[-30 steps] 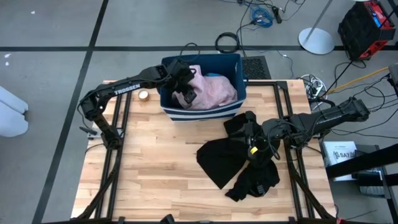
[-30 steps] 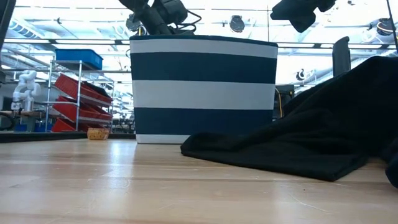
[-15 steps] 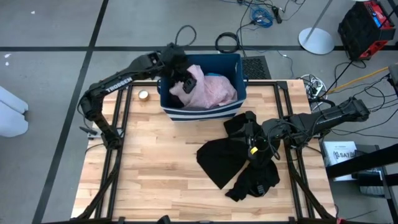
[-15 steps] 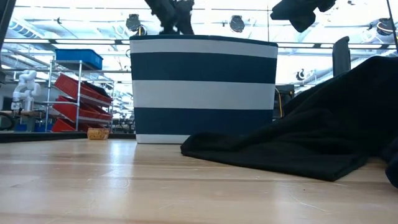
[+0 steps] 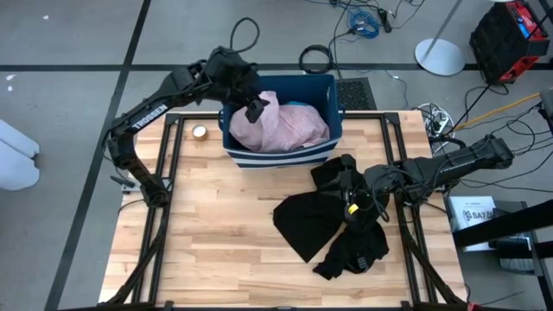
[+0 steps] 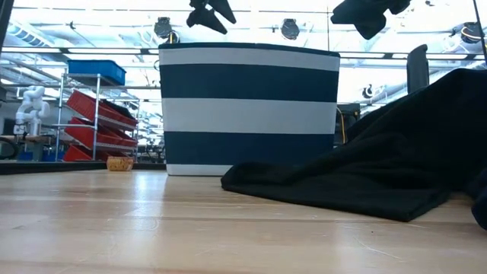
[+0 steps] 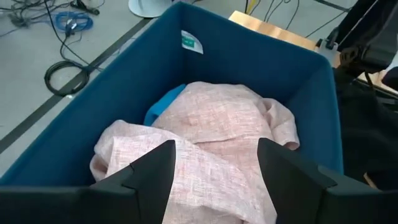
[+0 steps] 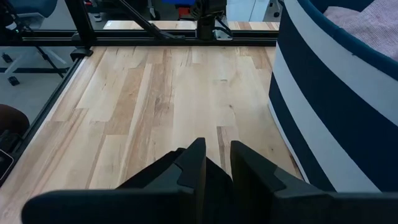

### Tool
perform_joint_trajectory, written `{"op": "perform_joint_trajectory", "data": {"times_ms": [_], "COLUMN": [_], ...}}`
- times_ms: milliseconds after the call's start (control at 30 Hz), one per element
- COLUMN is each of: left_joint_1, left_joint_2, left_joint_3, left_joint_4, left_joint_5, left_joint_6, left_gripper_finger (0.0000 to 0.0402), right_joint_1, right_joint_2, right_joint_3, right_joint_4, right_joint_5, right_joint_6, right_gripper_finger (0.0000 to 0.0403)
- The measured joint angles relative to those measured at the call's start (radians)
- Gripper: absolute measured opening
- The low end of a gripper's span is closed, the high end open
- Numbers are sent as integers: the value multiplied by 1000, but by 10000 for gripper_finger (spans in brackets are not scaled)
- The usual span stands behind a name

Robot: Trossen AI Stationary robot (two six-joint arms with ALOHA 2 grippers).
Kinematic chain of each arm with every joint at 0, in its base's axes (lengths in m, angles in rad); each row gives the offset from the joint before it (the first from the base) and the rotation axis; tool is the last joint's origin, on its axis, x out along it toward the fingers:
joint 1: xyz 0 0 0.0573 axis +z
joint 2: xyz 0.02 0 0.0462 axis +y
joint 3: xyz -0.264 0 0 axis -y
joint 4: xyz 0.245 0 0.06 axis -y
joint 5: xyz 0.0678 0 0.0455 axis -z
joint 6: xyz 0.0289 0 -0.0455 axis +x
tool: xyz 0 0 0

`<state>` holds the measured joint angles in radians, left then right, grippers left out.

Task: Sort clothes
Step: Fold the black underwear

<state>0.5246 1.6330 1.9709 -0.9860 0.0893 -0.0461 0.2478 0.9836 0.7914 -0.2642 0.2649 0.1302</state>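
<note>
A dark blue bin (image 5: 333, 93) with a white-striped base (image 6: 247, 106) stands at the table's far edge. In it lie a pale pink garment (image 5: 285, 128) and, under that, a teal piece (image 7: 163, 109). My left gripper (image 5: 253, 108) hangs open above the bin's left part, with nothing between its fingers (image 7: 214, 155). Black garments (image 5: 311, 220) lie heaped on the table's right half, in front of the bin. My right gripper (image 5: 352, 206) is over that heap, shut on black cloth. My right gripper pinches a bit of the black garment (image 8: 214, 177) between its two fingers, which slant down from the table's right side. The gripper itself hides which part of the garment this is. The cloth rises toward the hold (image 6: 449, 91), and the rest lies on the table.
A small round roll (image 5: 200, 131) lies on the table left of the bin. Bare wood (image 5: 216, 233) takes up the table's left and near parts. Cables and a lamp base lie on the floor beyond the far edge.
My left gripper has risen out of the bin, letting go of the pink garment. The garment has sunk and spread out in the bin. My right gripper and the black garments have kept still.
</note>
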Motion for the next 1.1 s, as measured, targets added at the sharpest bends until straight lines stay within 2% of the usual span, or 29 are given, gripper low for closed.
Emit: {"op": "perform_joint_trajectory", "data": {"times_ms": [333,500,700,933,1100], "left_joint_1": [-128,-247,-443,-696,-820], "left_joint_2": [-5,-10,-39,-72,-77], "left_joint_3": [0,0,-17,-237,-470], "left_joint_4": [0,0,19,124,340], "left_joint_5": [-3,-59,-136,-385,-479], "left_joint_6": [4,10,4,-92,-156], "left_gripper_finger": [235,235,235,235,235], "right_joint_1": [0,0,3,3,27], "right_joint_2": [-15,-53,-91,-69,-18], "right_joint_3": [0,0,0,0,0], "right_joint_4": [1,1,-22,-95,-97], "right_joint_5": [0,-4,-23,-193,-290], "right_joint_6": [0,0,12,85,165], "right_gripper_finger": [64,64,64,64,64]}}
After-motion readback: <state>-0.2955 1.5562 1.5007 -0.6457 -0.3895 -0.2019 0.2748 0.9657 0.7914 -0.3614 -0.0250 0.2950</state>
